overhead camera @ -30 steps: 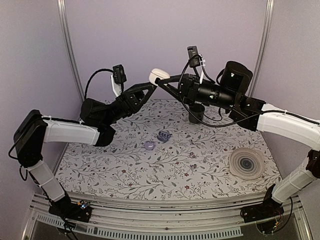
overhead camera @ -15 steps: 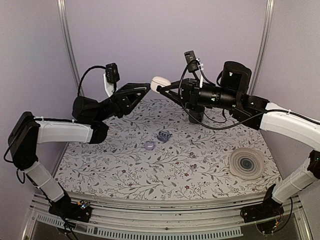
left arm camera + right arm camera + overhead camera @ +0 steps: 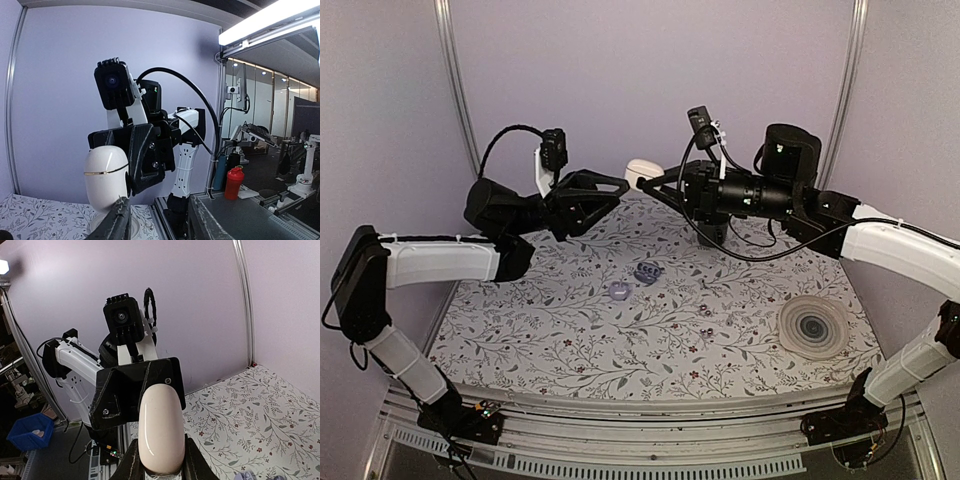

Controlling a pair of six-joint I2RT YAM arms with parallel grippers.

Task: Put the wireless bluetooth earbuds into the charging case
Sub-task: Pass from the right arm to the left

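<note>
The charging case (image 3: 639,171) is a glossy pale oval pebble with a thin seam, held high above the table. My right gripper (image 3: 650,180) is shut on its lower half, and its fingers (image 3: 131,462) clamp both sides of the case (image 3: 160,430). My left gripper (image 3: 622,185) is level with it and stands open. One left finger (image 3: 119,220) is just beside the case (image 3: 105,177), and nothing lies between the jaws. A small lilac lump (image 3: 647,271) lies on the table; I cannot tell whether it is the earbuds.
A flat lilac disc (image 3: 619,290) lies near the lilac lump. A white round piece with a dark centre (image 3: 812,325) sits at the right. A dark mug (image 3: 712,230) stands behind the right arm. Walls close off the back and both sides.
The right gripper has lowered the case slightly. The left gripper has turned a little, and its jaws have narrowed.
</note>
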